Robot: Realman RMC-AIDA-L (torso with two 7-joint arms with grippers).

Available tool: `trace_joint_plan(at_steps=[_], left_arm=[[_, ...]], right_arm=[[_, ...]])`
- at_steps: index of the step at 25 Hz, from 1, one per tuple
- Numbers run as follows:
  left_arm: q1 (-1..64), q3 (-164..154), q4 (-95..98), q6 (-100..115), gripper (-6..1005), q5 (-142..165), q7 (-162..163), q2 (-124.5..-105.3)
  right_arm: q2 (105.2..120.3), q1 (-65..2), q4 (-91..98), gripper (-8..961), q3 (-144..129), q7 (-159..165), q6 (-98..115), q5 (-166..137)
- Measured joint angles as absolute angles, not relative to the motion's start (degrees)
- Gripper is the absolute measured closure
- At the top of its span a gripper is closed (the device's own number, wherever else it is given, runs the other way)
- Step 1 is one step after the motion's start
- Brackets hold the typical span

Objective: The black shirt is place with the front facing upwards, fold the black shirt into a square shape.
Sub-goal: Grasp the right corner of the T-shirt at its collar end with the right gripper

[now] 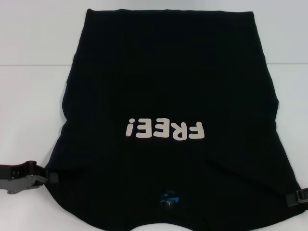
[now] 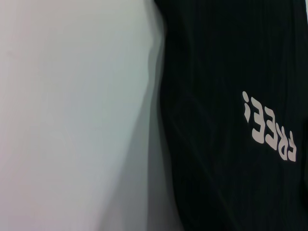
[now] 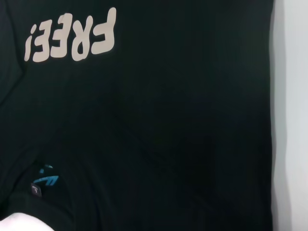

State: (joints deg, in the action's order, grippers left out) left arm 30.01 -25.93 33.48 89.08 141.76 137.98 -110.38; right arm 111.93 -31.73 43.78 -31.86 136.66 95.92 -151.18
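Note:
The black shirt (image 1: 163,82) lies spread on the white table (image 1: 29,96), front up, with its white "FREE!" print (image 1: 164,130) across the chest. Its collar and blue neck label (image 1: 169,197) are on the side nearest me. No sleeves stick out at the sides. My left gripper (image 1: 52,177) sits at the shirt's near left edge, one pad lying over the cloth, shut on it. My right gripper (image 1: 292,197) holds the near right edge the same way. The left wrist view shows the shirt's side edge (image 2: 166,120) casting a shadow, and the right wrist view shows the print (image 3: 72,38) and the label (image 3: 45,179).
Bare white tabletop (image 1: 284,57) runs along both sides of the shirt and beyond its far hem. A pale rounded shape (image 3: 21,222) shows in a corner of the right wrist view.

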Motion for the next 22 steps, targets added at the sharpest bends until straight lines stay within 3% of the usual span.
trace_joint_plan(at_steps=[22], left_arm=[[30.15,-25.93,33.29,89.07,966,141.27,137.41,-110.47]], right_arm=[[111.97,-32.91,40.47,97,-31.34,135.75,95.02,-148.61]])
